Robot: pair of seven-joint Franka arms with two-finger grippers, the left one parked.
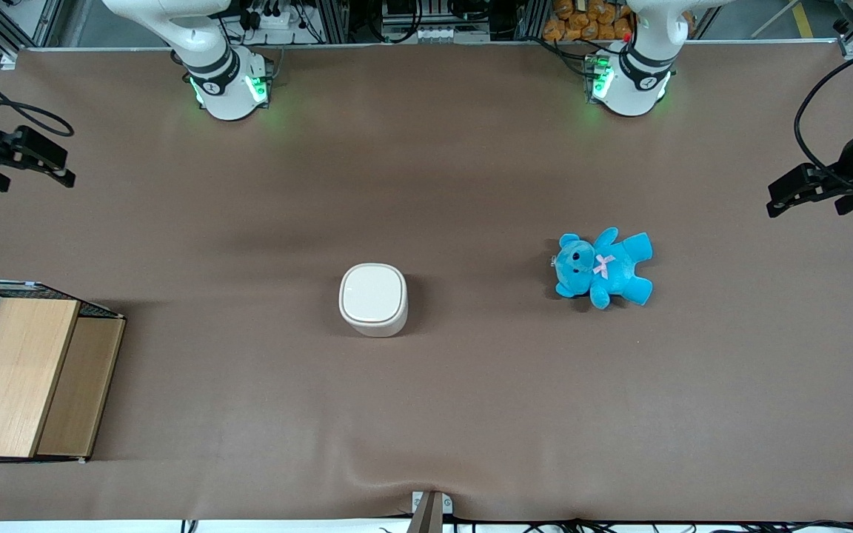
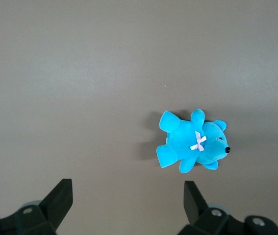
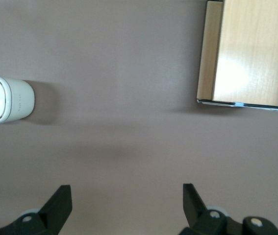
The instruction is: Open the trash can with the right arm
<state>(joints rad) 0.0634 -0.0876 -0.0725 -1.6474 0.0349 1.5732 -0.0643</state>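
The trash can (image 1: 373, 300) is a small cream-white rounded-square bin standing upright in the middle of the table, with its lid shut. It also shows in the right wrist view (image 3: 6, 99). My right arm's gripper (image 1: 34, 176) hangs above the working arm's end of the table, well apart from the trash can and farther from the front camera than it. In the right wrist view the gripper (image 3: 126, 188) is open and empty, with only bare table between its fingers.
A wooden box with wire mesh (image 1: 27, 377) stands at the working arm's end of the table, nearer the front camera; it also shows in the right wrist view (image 3: 246, 54). A blue teddy (image 1: 604, 268) lies beside the trash can toward the parked arm's end.
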